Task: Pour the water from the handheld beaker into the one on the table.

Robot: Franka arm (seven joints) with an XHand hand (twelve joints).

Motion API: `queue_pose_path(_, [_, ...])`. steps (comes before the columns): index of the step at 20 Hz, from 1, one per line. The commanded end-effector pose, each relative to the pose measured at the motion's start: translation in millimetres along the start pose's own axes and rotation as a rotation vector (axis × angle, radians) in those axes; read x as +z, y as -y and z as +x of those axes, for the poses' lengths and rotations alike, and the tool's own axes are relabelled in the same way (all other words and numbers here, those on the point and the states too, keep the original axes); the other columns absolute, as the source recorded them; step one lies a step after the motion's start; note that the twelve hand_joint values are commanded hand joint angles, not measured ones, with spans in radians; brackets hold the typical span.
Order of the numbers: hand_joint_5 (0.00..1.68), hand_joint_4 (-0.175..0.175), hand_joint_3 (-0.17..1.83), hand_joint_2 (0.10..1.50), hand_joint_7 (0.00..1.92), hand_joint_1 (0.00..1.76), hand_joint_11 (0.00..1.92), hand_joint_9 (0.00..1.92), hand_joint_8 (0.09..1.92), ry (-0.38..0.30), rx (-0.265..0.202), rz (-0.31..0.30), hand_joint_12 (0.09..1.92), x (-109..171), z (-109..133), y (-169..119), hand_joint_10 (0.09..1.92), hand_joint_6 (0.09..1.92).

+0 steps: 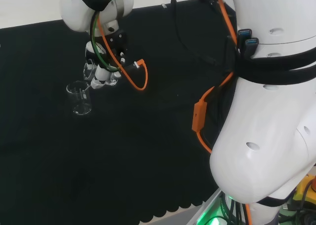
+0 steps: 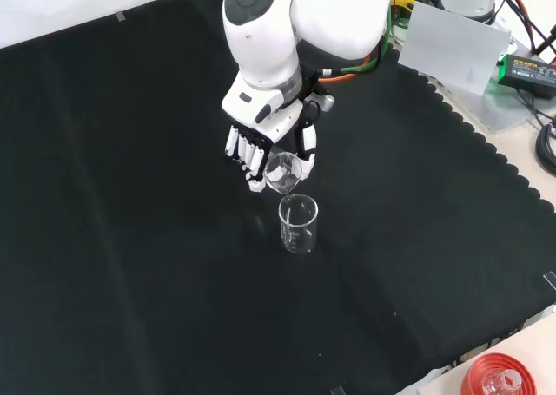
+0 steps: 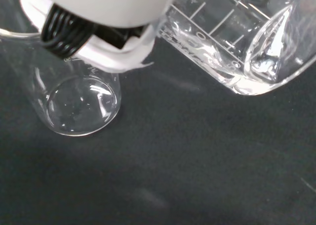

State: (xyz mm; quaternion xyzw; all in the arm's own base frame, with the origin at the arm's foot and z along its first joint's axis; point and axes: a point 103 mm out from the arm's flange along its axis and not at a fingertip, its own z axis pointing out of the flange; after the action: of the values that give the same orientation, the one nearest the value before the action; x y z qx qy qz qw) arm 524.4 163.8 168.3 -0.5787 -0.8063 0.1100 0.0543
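**Held beaker tipped beside the standing beaker**

In the head view, the standing beaker (image 1: pixel 79 98) sits upright on the black cloth of the tabletop (image 1: pixel 148 165), toward the left. Just to its right and slightly higher, the hand (image 1: pixel 101 71) has its fingers curled round the held beaker (image 1: pixel 101 76), which is hard to make out there. Farther right an orange cable (image 1: pixel 140 76) loops down from the wrist, and the arm's large white links (image 1: pixel 266 111) stand at the right edge.

In the front view, the hand (image 2: pixel 261 148) comes down from the top with the held beaker (image 2: pixel 283 171) tilted, its mouth toward the standing beaker (image 2: pixel 298 224) just below it.

In the wrist view, the standing beaker (image 3: pixel 79 104) is seen from above, and the held beaker (image 3: pixel 237 42) shows printed graduations and clear liquid gathered at its lower corner.
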Motion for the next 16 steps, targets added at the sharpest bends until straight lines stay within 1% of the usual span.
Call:
queue_pose_path(1, [1.40,0.037,0.60,0.65,1.44,1.18,0.78,1.23,0.15,0.045,-0.003,0.029,1.14,-1.2,3.3,-0.6,0.31,0.41])
queue_pose_path(5, [1.40,0.031,0.60,0.65,1.44,1.18,0.80,1.24,0.14,0.068,-0.004,0.042,1.12,-3.8,4.1,-1.1,0.29,0.41])
queue_pose_path(16, [1.40,0.030,0.60,0.65,1.45,1.18,0.80,1.25,0.14,0.112,-0.017,0.055,1.12,-6.1,13.8,2.1,0.29,0.41])
